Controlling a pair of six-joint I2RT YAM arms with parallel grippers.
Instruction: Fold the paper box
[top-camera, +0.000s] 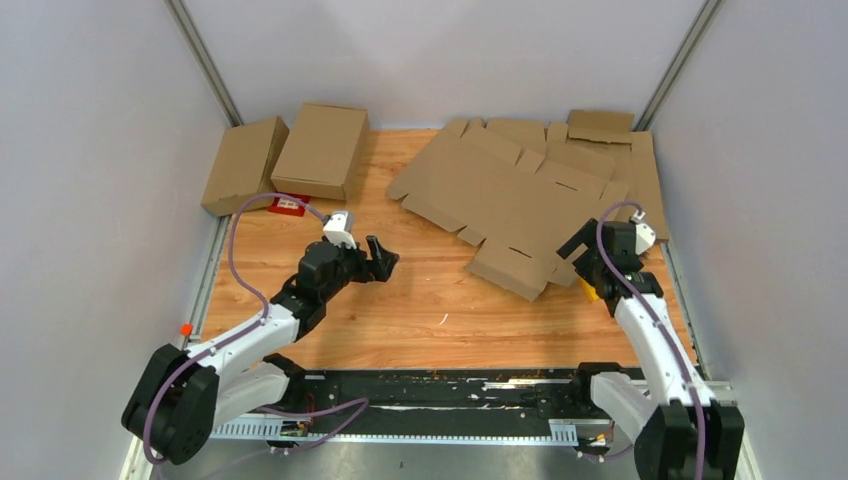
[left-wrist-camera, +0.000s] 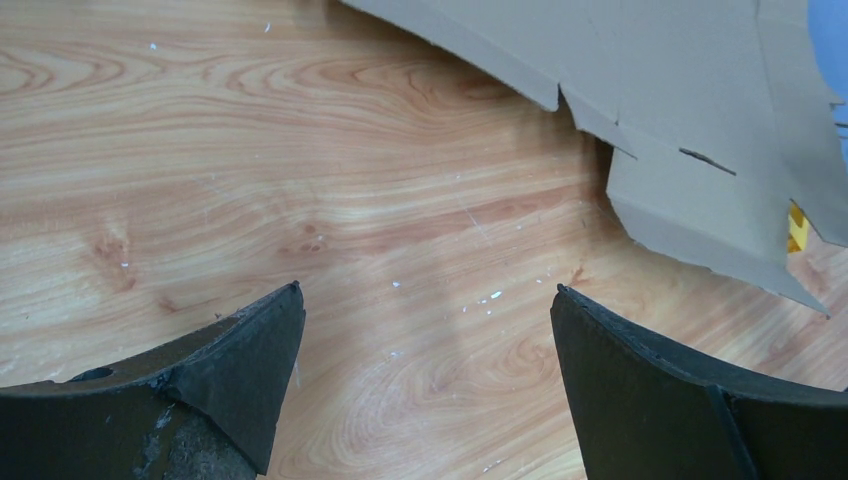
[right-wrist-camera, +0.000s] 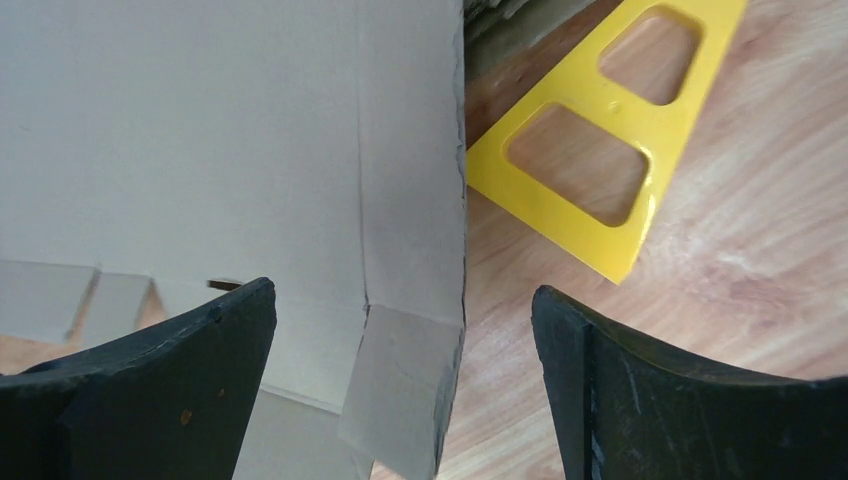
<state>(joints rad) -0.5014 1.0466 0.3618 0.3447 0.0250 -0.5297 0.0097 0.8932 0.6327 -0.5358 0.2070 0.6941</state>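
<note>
Top external view: paper box flat and not yet folded, right of the middle of the frame, on the wooden table, with one near flap tipped up a little. Right gripper just beside the box's lower right corner, jaws wide, holding nothing. Left gripper left of the middle, well apart from the box, jaws wide too, only bare wood between them in the left wrist view.

Right wrist view: box edge between the wide jaws, not pinched. Could slip out or flop back flat if squeezed too close to the edge. Could also catch the wrong sheet, with more brown cardboard sheets piled behind at the upper right. Might bump the yellow plastic piece lying just beside the box.

Hard to tell box from pile along the far side. Yellow piece mostly hidden by the right arm from above. Far flaps cut off in both wrist views.
</note>
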